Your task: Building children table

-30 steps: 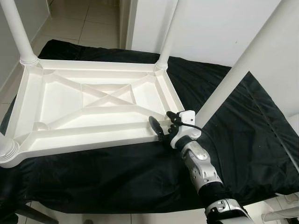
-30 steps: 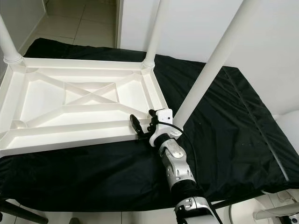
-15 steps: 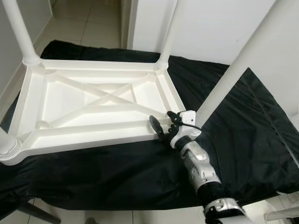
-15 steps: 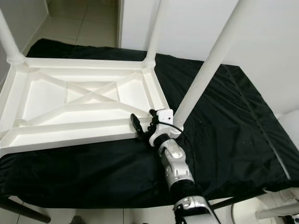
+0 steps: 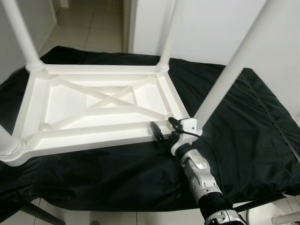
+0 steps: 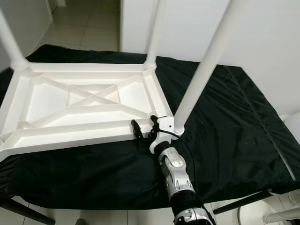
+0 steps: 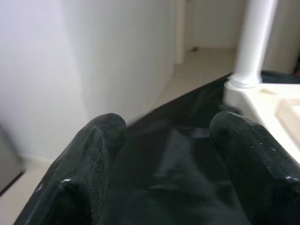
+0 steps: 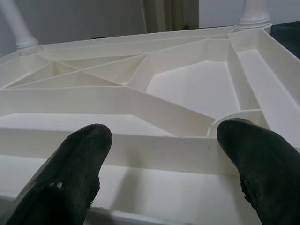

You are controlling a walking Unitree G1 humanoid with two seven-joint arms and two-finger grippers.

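A white plastic children's table [image 5: 93, 140] lies upside down on a black cloth [image 5: 117, 173]. White legs stand at its far left [image 5: 21, 33], far right [image 5: 166, 33] and near left [image 5: 7, 145] corners. A fourth leg [image 5: 229, 70] rises from the near right corner, its lower end hidden behind my right wrist. My right gripper [image 5: 165, 127] is open at that corner, fingers reaching in over the near rim [image 8: 164, 154], holding nothing. In the left wrist view my left gripper [image 7: 166, 140] is open over the cloth, apart from a table corner [image 7: 253, 89].
The cloth-covered surface ends at a front edge [image 5: 140, 208] with tiled floor [image 5: 93, 28] beyond and below. A white wall [image 5: 211, 28] stands behind on the right. Bare black cloth [image 5: 262, 140] spreads to the right of the table.
The whole picture has shifted, so the camera moved. My right gripper stays open at the near right corner; the table and legs keep their places.
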